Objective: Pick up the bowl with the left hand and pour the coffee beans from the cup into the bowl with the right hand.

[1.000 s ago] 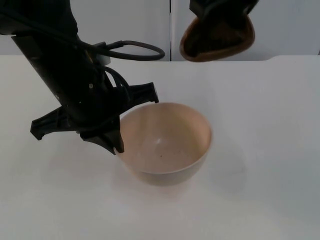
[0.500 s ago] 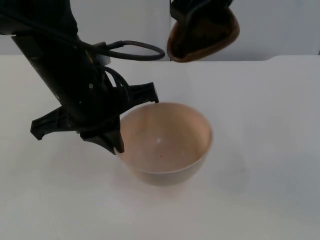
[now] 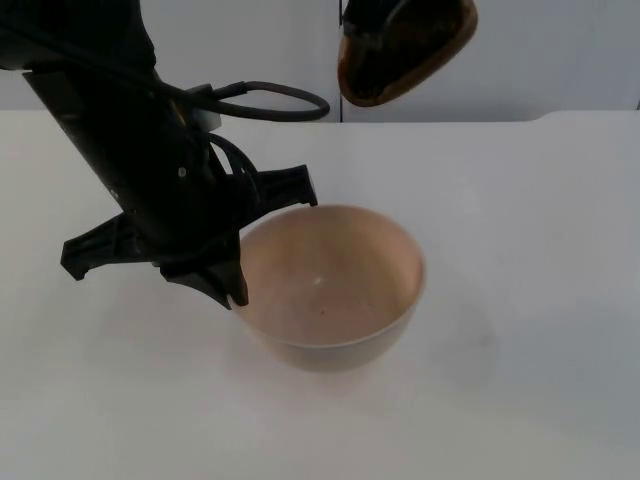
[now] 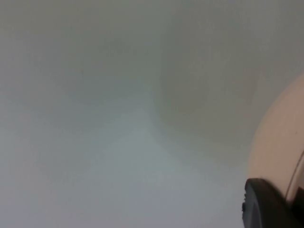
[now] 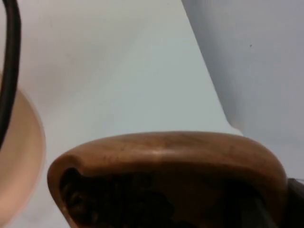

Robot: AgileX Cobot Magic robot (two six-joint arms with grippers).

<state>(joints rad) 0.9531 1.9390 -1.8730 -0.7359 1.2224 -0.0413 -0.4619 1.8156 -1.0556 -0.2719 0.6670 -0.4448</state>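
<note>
Bench [image 3: 560,300]: broad open room around the bowl. Bowl [image 3: 335,285] held by its near-side rim in left jaws [image 3: 235,270], pinched. Cup [image 3: 405,45] of coffee beans [image 5: 142,204], gripped in right jaws, has tipped further since a second ago; mouth faces bowl, pour imminent.

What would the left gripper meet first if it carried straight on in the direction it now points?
The left gripper is clamped on the rim of the bowl and points down, so it would probably meet the white table just below, though the depth is unclear.

Brown wooden cup [image 5: 166,156] — dark beans [image 5: 123,202] inside, pale bowl [image 5: 19,156] beside
</note>
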